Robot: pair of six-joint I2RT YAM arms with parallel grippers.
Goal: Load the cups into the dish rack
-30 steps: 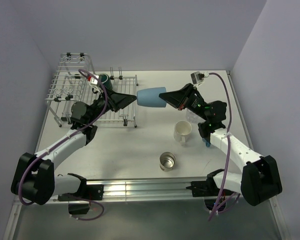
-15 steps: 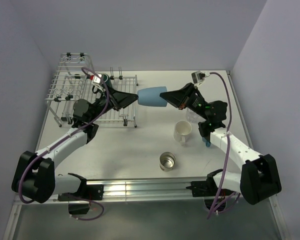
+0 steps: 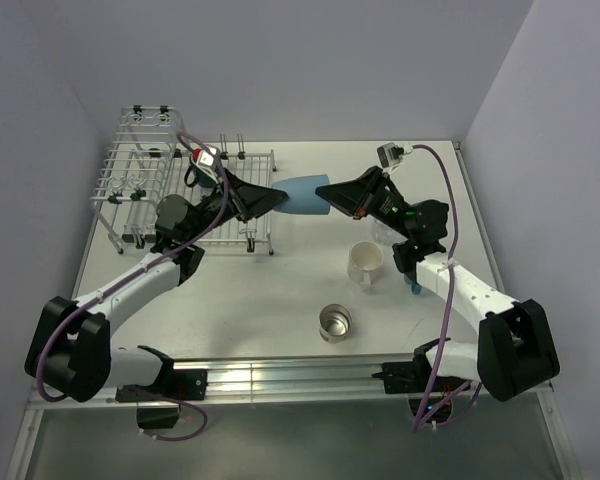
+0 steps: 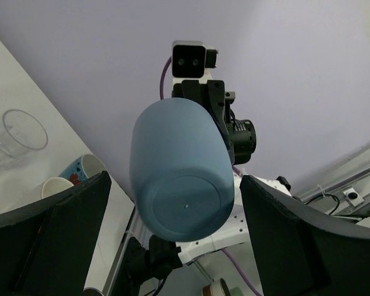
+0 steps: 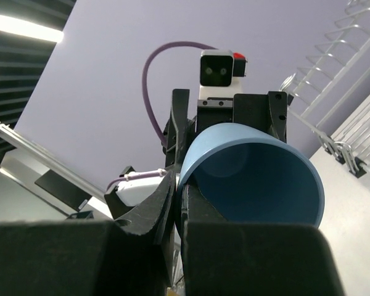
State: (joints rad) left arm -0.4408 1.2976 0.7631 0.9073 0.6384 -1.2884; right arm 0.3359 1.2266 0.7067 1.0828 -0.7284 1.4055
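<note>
The blue tumbler (image 3: 302,194) hangs on its side in the air right of the dish rack (image 3: 140,190). My right gripper (image 3: 332,197) is shut on its rim, one finger inside and one outside (image 5: 180,197). My left gripper (image 3: 270,200) is open, and its fingers flank the tumbler's base (image 4: 185,206) without touching it. The cream mug (image 3: 366,262) and the steel cup (image 3: 334,322) stand on the table. The clear glass (image 4: 15,137) and the blue mug (image 4: 83,169) stand by the right arm. The dark teal mug is hidden behind the left wrist.
The rack's taller basket section (image 3: 152,125) is at the back left, with the grid tray (image 3: 230,235) under the left gripper. The walls are close at the back and both sides. A metal rail (image 3: 280,375) runs along the near edge.
My left gripper has moved slightly right, so its open fingers now sit around the tumbler's base. My right gripper with the tumbler has shifted slightly left.
</note>
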